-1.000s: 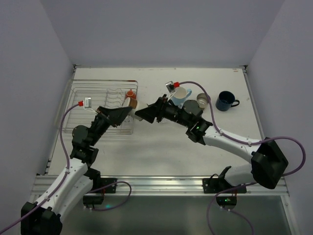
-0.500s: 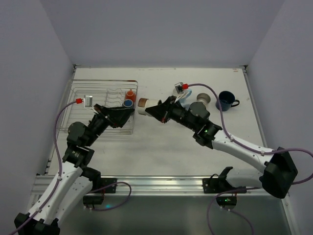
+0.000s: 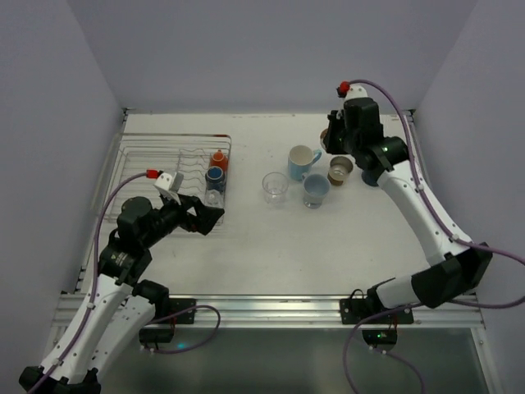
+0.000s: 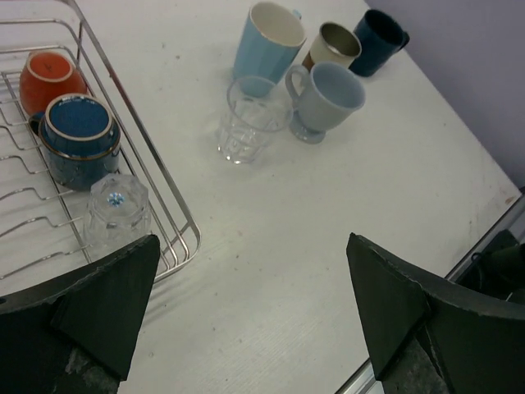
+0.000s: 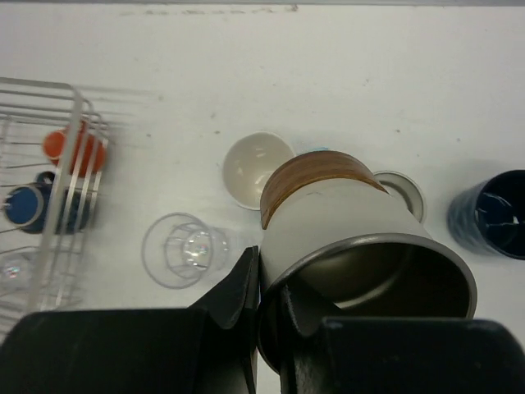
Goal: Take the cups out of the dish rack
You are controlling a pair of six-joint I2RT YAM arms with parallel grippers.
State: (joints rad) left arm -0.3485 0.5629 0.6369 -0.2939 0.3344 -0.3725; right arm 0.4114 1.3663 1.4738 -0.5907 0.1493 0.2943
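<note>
R gripper [image 5: 261,297] pinches rim of brown-banded cup [image 5: 344,217], held above table [image 5: 459,98]. L gripper [image 4: 253,246] jaws wide apart, empty, by dish rack [image 3: 141,161] corner.

The silver wire dish rack [image 3: 135,161] lies flat on the left of the table [image 4: 271,246], and along its right edge three cups stand upside down in a row: an orange cup [image 4: 51,78], a navy cup [image 4: 79,135] and a clear glass [image 4: 117,209]. Right of the rack, five stand upright, close together: a second clear glass [image 4: 248,119], a tall light blue mug [image 4: 267,45], a grey-blue mug [image 4: 328,98], a metallic tumbler [image 4: 332,45] and a dark navy mug [image 4: 379,37]. A grey cup [image 5: 353,238] with a brown band round its base hangs tilted above them, its rim pinched by the right gripper [image 5: 267,300].
</note>
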